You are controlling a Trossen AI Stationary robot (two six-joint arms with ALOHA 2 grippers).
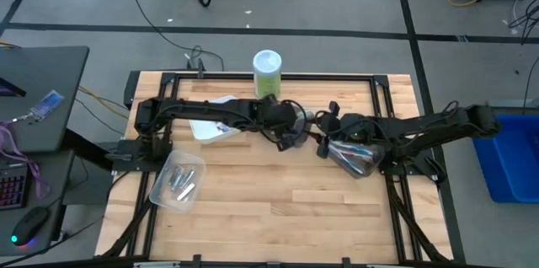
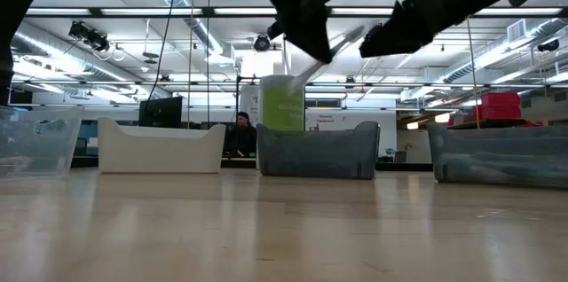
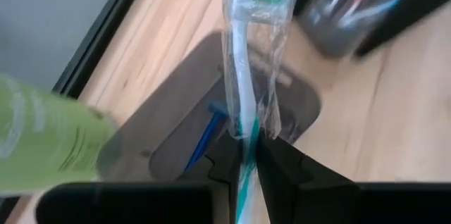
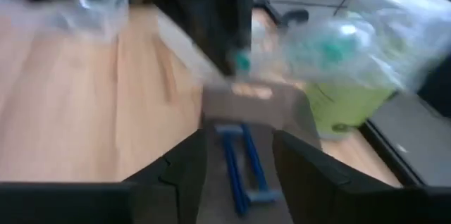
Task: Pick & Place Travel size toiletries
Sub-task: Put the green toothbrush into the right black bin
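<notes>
Now my left pincer (image 3: 243, 155) pinches 1 wrapped toothbrush (image 3: 243, 69) by its handle, high above the dark bin (image 3: 211, 122) holding blue razors (image 3: 204, 136). Opposite, my right pincer (image 4: 239, 155) stands apart, empty. That slippery wrapper might slide free, dropping the toothbrush outside the bin.

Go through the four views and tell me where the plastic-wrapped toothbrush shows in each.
High view: at the table's middle, only a pale glint between the two arms.
Low view: wrapped toothbrush slants up high, between the claws.
Left wrist view: upright, pinched in the left claw.
Right wrist view: blurred, ahead of the right claw.
Shared landmark: green canister.
</notes>
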